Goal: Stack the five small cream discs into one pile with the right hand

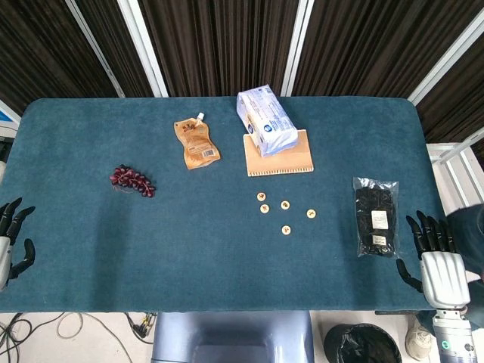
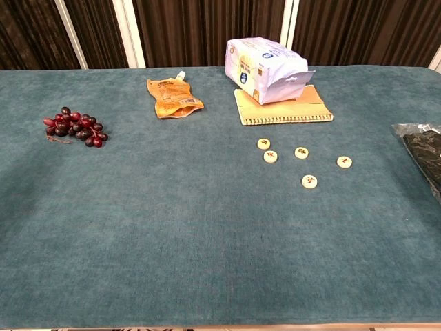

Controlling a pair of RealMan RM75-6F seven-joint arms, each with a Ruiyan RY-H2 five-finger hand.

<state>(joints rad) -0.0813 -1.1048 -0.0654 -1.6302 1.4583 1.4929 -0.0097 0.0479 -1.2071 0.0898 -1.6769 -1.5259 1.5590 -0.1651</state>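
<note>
Several small cream discs with a dark mark lie apart, unstacked, right of the table's middle. In the head view, one disc (image 1: 261, 197) is far-left, one (image 1: 265, 208) just below it, one (image 1: 285, 205) central, one (image 1: 310, 214) to the right and one (image 1: 286, 230) nearest. The chest view shows the same discs, e.g. (image 2: 264, 143), (image 2: 309, 181), (image 2: 344, 162). My right hand (image 1: 439, 265) is held above the table's near right edge, fingers spread, holding nothing. At the near left edge, my left hand (image 1: 11, 240) is open too. Neither hand shows in the chest view.
A black packet in clear wrap (image 1: 376, 216) lies between the discs and my right hand. Behind the discs sits a tan notebook (image 1: 278, 155) with a white-blue bag (image 1: 265, 119) on it. An orange pouch (image 1: 197, 141) and dark grapes (image 1: 133, 181) lie further left.
</note>
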